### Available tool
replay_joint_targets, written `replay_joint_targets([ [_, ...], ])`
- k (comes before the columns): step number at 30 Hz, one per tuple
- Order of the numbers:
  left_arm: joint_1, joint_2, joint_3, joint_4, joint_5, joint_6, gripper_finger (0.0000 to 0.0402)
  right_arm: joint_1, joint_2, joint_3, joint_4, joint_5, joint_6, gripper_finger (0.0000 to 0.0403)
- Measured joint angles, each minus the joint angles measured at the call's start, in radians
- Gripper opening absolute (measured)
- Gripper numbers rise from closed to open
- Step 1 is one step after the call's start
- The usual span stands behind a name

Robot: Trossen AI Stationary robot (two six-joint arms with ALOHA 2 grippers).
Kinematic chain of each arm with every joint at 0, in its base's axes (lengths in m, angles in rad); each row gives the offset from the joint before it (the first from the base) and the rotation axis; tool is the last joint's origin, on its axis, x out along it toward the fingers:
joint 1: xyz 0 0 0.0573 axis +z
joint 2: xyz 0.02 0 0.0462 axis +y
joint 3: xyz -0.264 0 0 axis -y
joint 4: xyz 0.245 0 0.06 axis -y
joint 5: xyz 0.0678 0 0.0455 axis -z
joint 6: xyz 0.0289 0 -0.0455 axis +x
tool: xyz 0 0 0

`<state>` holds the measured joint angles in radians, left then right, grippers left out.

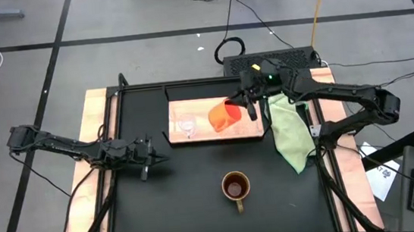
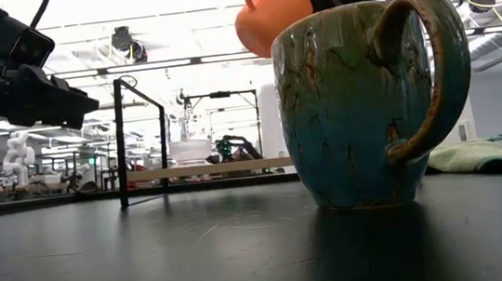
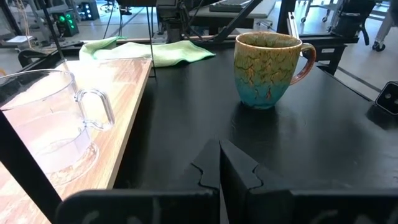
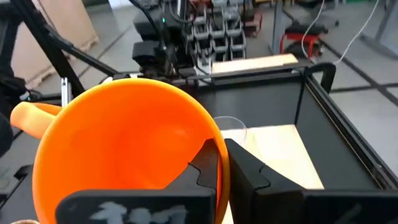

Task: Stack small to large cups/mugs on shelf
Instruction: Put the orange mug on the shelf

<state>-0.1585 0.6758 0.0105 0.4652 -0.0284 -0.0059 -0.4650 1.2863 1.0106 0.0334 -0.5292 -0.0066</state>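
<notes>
The shelf (image 1: 250, 131) is a light wooden board in a dark frame on the far half of the table. A small clear glass cup (image 1: 187, 127) (image 3: 56, 124) stands on its left part. Above the board hangs an orange mug (image 1: 224, 116) (image 2: 270, 7), on which my right gripper (image 1: 248, 110) (image 4: 222, 149) is shut. A brown and teal glazed mug (image 1: 235, 187) (image 2: 368, 100) (image 3: 268, 68) stands upright on the black table, near the middle. My left gripper (image 1: 151, 155) (image 3: 219, 155) waits shut over the table's left, holding nothing. My right gripper pinches the orange mug's rim (image 4: 219, 138), one finger (image 4: 208, 167) inside the mouth and the other (image 4: 249, 171) outside the wall. The fingers come nearly level from the table's far right. The mug hangs tilted, clear of the shelf, its handle (image 4: 28, 115) on the side away from the fingers.
A light green cloth (image 1: 289, 135) (image 3: 149, 50) lies right of the shelf, over the table's right edge. The shelf's dark upright frame posts (image 2: 120, 140) stand at its corners. Bare black table (image 1: 177, 202) lies around the brown mug.
</notes>
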Motion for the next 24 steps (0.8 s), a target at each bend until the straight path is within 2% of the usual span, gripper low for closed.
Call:
replay_joint_targets([
  [9,0.002,0.0,0.0,0.003,-0.026,0.003,0.0003,-0.014,0.142,0.261,-0.373,0.0,-0.114,0.0004],
  [18,0.002,0.0,0.0,0.002,-0.026,-0.002,0.0003,-0.014,0.325,0.427,-0.563,0.012,-0.239,0.0004],
  [22,0.002,0.0,0.0,-0.001,-0.026,0.0,0.0003,-0.011,0.381,0.465,-0.628,0.158,-0.297,0.0004],
  [24,0.002,0.0,0.0,-0.001,-0.026,0.0,0.0003,-0.009,0.402,0.483,-0.669,0.192,-0.333,0.0004],
])
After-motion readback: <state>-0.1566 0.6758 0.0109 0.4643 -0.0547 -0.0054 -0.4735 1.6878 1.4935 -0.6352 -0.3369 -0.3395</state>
